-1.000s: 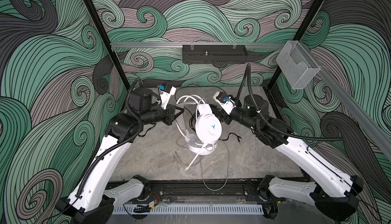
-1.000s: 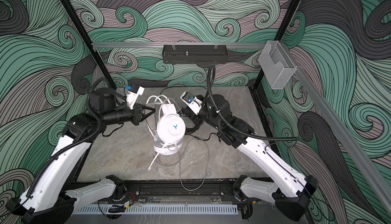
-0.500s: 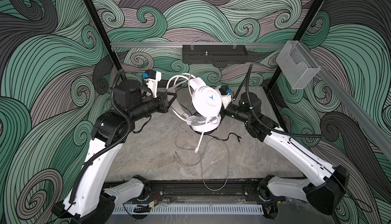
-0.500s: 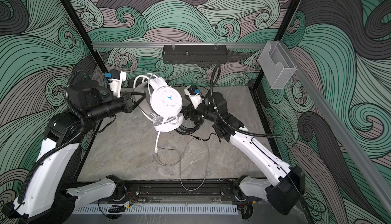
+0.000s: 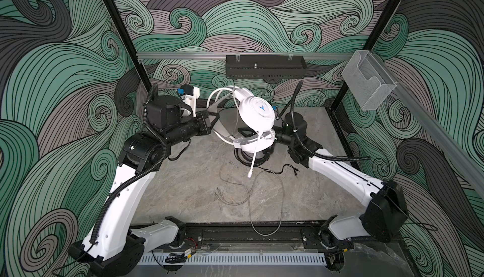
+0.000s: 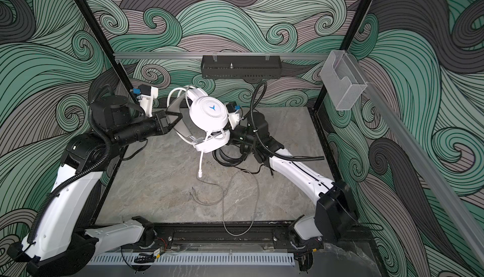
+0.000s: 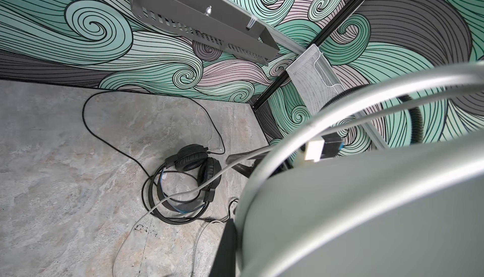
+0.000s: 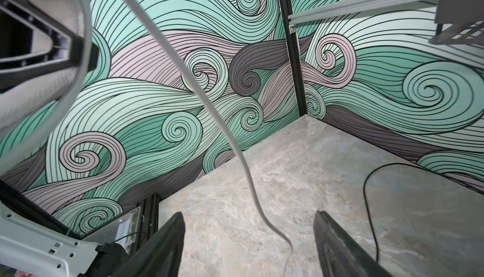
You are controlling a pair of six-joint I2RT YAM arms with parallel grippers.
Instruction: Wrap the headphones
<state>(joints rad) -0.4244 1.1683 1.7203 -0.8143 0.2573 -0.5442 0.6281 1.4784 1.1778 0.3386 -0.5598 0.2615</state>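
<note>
- While the left gripper (image 5: 214,116) is pinching the padded headband of the white headset (image 5: 258,112), fingers pressed together on the band, the headset is hanging clear of the table (image 5: 183,189), with the upper cup's blue-marked face turned upward.
- The headset's mic boom (image 5: 253,161) is dangling below the lower cup, and its pale cable (image 5: 264,210) is trailing onto the table in loose loops toward the front rail (image 5: 235,236).
- The right gripper (image 8: 248,214) is standing spread wide, gripping nothing. In the right wrist view the pale cable is drooping ahead of it and dipping between the two fingers, touching neither.
- In both top views that gripper is sitting just beside the lower cup, mostly hidden behind it.
- The black headset (image 7: 193,163) is lying on the table under the white one, below both grippers and touched by neither — its black cable (image 7: 110,131) is looping out toward the back wall (image 7: 157,74).
</note>
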